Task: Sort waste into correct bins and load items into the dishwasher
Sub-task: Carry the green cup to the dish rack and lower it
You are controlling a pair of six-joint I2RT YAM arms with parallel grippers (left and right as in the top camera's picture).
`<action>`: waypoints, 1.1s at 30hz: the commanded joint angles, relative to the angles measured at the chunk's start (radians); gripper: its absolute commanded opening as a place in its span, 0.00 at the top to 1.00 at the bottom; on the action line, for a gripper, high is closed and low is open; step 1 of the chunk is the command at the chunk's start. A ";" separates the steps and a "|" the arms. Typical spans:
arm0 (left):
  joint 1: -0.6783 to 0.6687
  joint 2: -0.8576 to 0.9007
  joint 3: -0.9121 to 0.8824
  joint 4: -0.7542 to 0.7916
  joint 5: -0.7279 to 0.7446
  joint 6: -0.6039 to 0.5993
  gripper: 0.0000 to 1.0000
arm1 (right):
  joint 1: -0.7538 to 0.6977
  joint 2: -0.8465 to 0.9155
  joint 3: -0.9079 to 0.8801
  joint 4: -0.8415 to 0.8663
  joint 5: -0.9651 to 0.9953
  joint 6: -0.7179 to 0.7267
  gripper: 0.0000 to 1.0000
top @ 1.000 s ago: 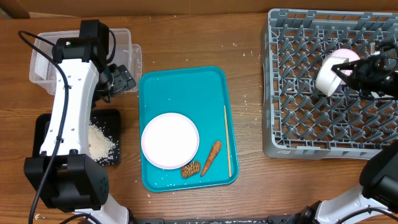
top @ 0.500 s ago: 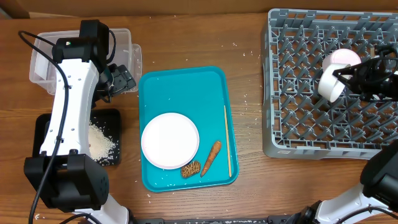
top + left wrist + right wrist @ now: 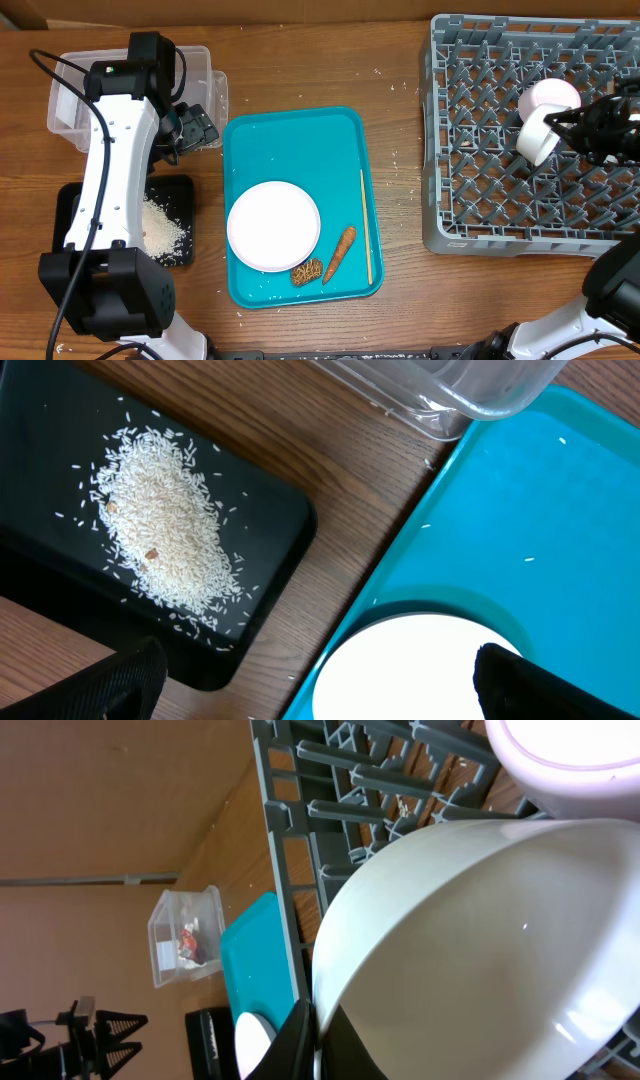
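My right gripper [image 3: 552, 128] is shut on the rim of a white bowl [image 3: 536, 141], holding it tilted over the grey dishwasher rack [image 3: 480, 180]. In the right wrist view the fingers [image 3: 300, 1042] pinch the bowl's edge [image 3: 470, 940]. A second, pink bowl [image 3: 555, 95] lies in the rack just behind. My left gripper [image 3: 197, 128] hangs open between the clear tub [image 3: 65, 110] and the teal tray [image 3: 300, 135]; nothing lies between its fingers [image 3: 120, 680]. A white plate [image 3: 273, 225], a carrot piece [image 3: 339, 254] and a brown lump [image 3: 306, 271] rest on the teal tray. Rice [image 3: 165, 228] lies on the black tray [image 3: 180, 195].
A thin wooden stick [image 3: 365, 225] lies along the teal tray's right side. A red-and-white wrapper [image 3: 188, 935] sits inside the clear tub. Stray rice grains dot the wooden table [image 3: 400, 140] between tray and rack.
My right gripper has carried the white bowl slightly right and toward the front across the rack, uncovering more of the second bowl. The left arm has not moved.
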 commanded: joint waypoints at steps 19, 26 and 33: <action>-0.002 -0.005 -0.006 0.000 -0.013 -0.017 0.00 | -0.019 0.004 0.135 -0.066 0.570 0.296 0.86; -0.002 -0.005 -0.006 0.000 -0.013 -0.017 0.00 | -0.019 0.004 0.135 -0.082 0.569 0.297 0.56; -0.002 -0.005 -0.006 0.000 -0.013 -0.017 0.00 | -0.019 0.003 0.142 -0.119 0.647 0.352 0.41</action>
